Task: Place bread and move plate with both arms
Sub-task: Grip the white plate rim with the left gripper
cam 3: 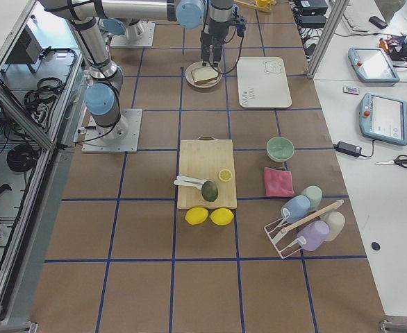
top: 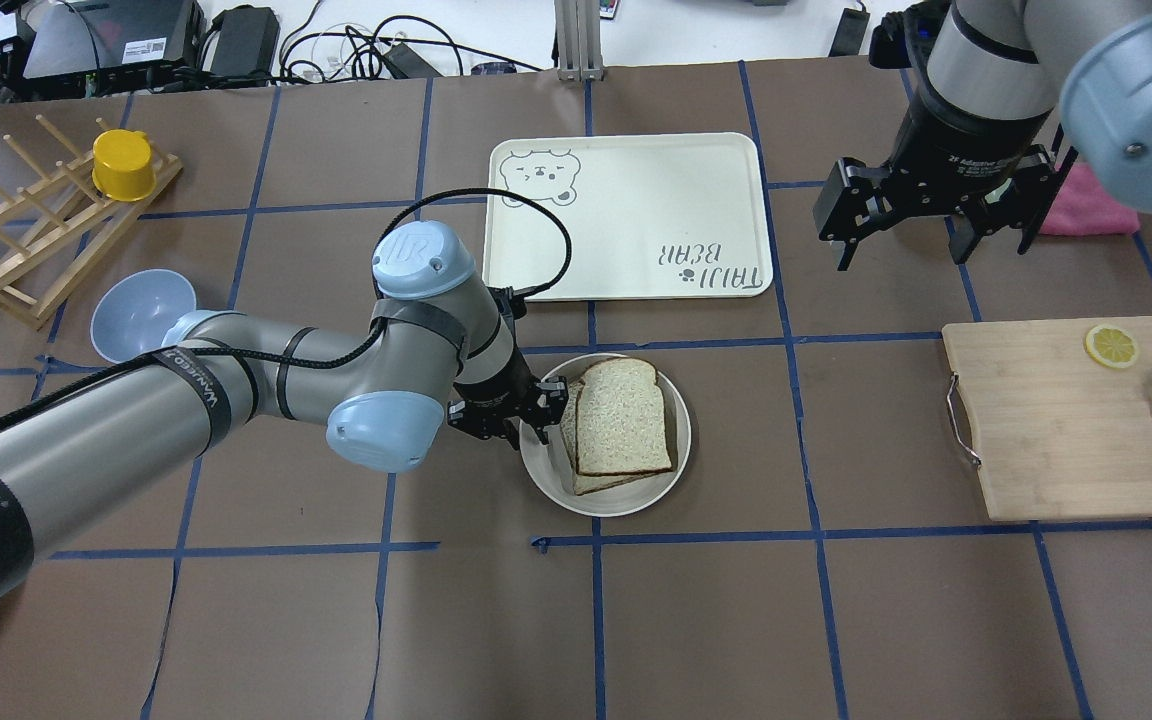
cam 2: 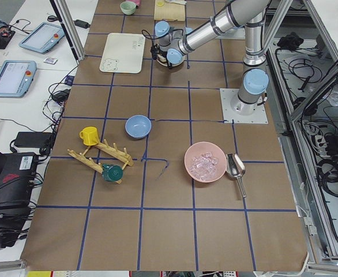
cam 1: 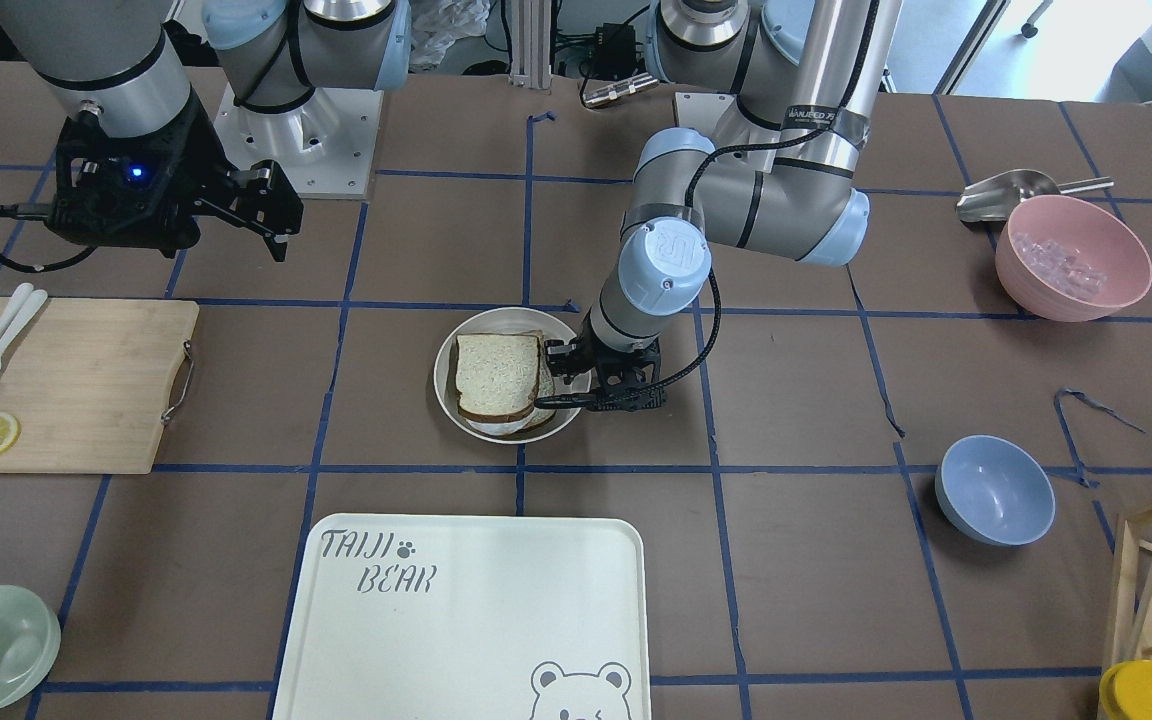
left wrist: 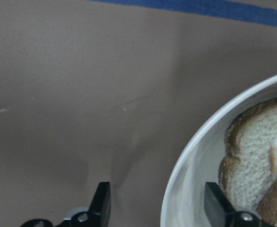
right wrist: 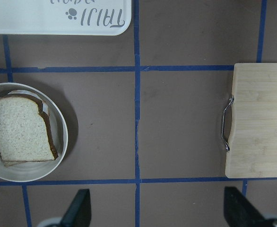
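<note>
The round cream-white plate (top: 604, 505) sits at the table's middle, with the dark-crusted bread (top: 621, 415) lying on a second slice in it. My left gripper (top: 536, 425) is open and low at the plate's left rim. In the left wrist view (left wrist: 158, 208) one finger is outside the rim (left wrist: 186, 165) and the other is over the plate by the bread (left wrist: 252, 156). My right gripper (top: 936, 250) is open and empty, high above the table between the tray and the cutting board. The right wrist view (right wrist: 158, 213) looks down on the plate (right wrist: 63, 156) and bread (right wrist: 20, 132).
The bear-print tray (top: 626, 215) lies just beyond the plate. A wooden cutting board (top: 1066, 420) with a lemon slice and cutlery lies to the right. A blue bowl (top: 141, 312) and a wooden rack (top: 26, 230) stand at the left.
</note>
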Controlling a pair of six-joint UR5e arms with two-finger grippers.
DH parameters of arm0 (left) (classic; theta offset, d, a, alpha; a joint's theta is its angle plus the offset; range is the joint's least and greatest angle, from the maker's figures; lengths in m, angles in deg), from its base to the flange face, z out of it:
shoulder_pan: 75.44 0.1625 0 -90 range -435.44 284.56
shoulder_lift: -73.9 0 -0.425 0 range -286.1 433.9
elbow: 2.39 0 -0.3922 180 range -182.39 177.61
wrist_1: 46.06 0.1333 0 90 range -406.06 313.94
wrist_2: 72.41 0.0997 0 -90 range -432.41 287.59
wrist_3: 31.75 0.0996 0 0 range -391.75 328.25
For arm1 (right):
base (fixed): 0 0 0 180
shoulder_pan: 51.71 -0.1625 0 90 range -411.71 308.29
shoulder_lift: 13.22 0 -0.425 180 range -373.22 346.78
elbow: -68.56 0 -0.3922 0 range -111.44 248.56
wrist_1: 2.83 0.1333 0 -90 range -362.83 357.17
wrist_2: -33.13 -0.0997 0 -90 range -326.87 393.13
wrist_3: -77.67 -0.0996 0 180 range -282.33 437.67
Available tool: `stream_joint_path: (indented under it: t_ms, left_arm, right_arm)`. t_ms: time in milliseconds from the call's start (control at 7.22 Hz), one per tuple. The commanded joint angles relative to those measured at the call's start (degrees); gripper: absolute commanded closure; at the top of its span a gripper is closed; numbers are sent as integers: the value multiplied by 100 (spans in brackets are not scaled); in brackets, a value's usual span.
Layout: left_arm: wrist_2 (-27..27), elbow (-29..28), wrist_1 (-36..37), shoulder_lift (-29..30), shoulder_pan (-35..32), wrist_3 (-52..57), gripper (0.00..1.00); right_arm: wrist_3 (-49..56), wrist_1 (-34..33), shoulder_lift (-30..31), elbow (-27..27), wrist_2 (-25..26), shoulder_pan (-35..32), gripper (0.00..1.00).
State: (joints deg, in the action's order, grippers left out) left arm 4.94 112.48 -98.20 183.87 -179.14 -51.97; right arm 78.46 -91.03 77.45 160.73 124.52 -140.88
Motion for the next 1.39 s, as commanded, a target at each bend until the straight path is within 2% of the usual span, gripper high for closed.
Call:
stream_joint_path:
  t_ms: [0, 139, 831, 970, 1247]
  left_arm:
    - [-89, 1, 20, -2, 7, 0, 100]
    - [-385, -25, 2, 16, 42, 9, 100]
    - [-466, -201, 2, -124, 156, 53, 100]
    - [-763, -210, 2, -186, 322, 44, 100]
    - [-888, -219, 2, -212, 438, 53, 100]
  right_arm:
    - [-18, -48, -5, 2, 1, -4, 0]
    - [-18, -22, -6, 2, 19, -4, 0]
    - [-35, -13, -14, 29, 19, 5, 0]
    - [-96, -56, -14, 20, 28, 5, 0]
    - [-105, -48, -14, 20, 98, -4, 0]
